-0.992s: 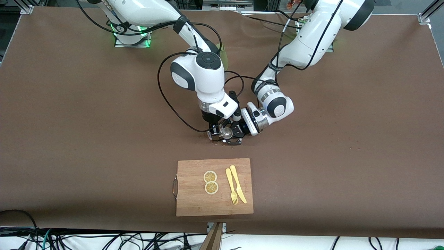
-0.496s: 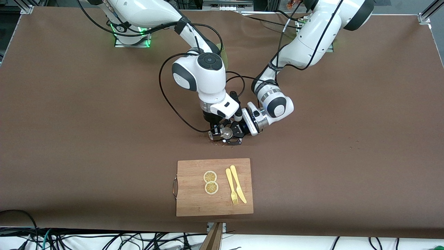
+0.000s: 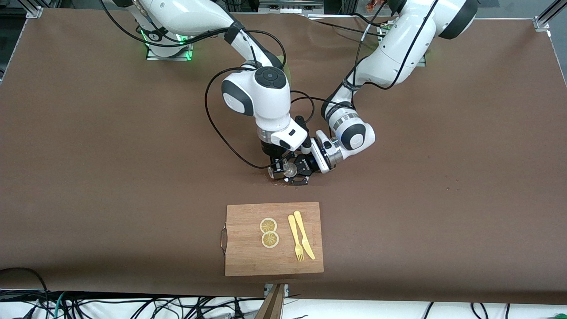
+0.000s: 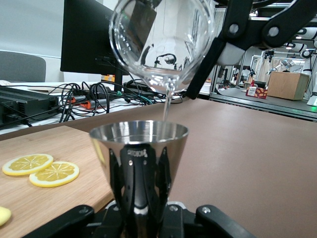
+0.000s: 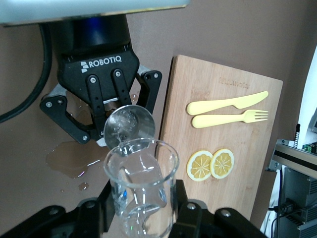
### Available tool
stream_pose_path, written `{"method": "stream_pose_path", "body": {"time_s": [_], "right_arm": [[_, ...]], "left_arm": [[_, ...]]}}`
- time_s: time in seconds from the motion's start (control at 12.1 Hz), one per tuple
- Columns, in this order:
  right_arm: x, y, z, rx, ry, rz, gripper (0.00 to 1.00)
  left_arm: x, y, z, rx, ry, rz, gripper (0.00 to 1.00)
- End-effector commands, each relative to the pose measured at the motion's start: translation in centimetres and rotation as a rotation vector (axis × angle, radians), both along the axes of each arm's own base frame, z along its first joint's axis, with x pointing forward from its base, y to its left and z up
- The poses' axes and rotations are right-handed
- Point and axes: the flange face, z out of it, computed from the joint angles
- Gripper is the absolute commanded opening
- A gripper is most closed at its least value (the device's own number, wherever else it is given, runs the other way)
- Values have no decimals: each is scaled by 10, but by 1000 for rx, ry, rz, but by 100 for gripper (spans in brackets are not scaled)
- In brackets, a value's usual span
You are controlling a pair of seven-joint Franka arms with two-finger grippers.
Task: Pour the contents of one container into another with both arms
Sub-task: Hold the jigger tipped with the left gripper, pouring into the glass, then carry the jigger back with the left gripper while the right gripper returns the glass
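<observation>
My left gripper (image 3: 301,170) is shut on the lower part of a shiny conical metal cup (image 4: 138,148), held upright just above the brown table. My right gripper (image 3: 277,166) is shut on a clear glass (image 5: 141,193), tipped with its rim over the cup's mouth. In the left wrist view the glass (image 4: 161,42) hangs directly above the cup, and a thin stream of clear liquid (image 4: 167,106) falls from it into the cup. The right wrist view looks down past the glass at the metal cup (image 5: 130,126) and the left gripper (image 5: 101,106). Both grippers meet mid-table.
A puddle of spilled liquid (image 5: 69,158) lies on the brown table (image 3: 133,177) under the grippers. Nearer the front camera is a wooden cutting board (image 3: 248,257) with two lemon slices (image 3: 269,232), a yellow fork (image 3: 294,237) and a knife (image 3: 304,235).
The right arm's elbow has swung slightly toward the left arm's end of the table. The two grippers with the glass and cup have shifted only a little.
</observation>
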Motion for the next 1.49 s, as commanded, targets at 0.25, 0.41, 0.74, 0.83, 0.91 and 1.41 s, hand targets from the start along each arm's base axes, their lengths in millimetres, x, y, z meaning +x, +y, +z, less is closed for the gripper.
{"method": "stream_pose_path", "body": {"time_s": [0.25, 0.41, 0.74, 0.83, 0.91, 1.41], "right_arm": [[4, 3, 5, -11, -16, -12, 14], [8, 0, 6, 7, -18, -22, 14], [18, -11, 5, 59, 23, -65, 13], [22, -17, 6, 98, 58, -100, 14], [23, -19, 9, 137, 89, -129, 13], [57, -91, 34, 385, 280, -343, 14]], "left_arm": [[4, -1, 6, 13, -39, 40, 0], [6, 2, 7, 16, -42, 45, 0], [14, 14, 8, 25, -50, 59, 0], [17, 19, 10, 25, -54, 66, 0], [20, 23, 11, 25, -55, 72, 0], [33, 48, 14, 23, -53, 109, 0]]}}
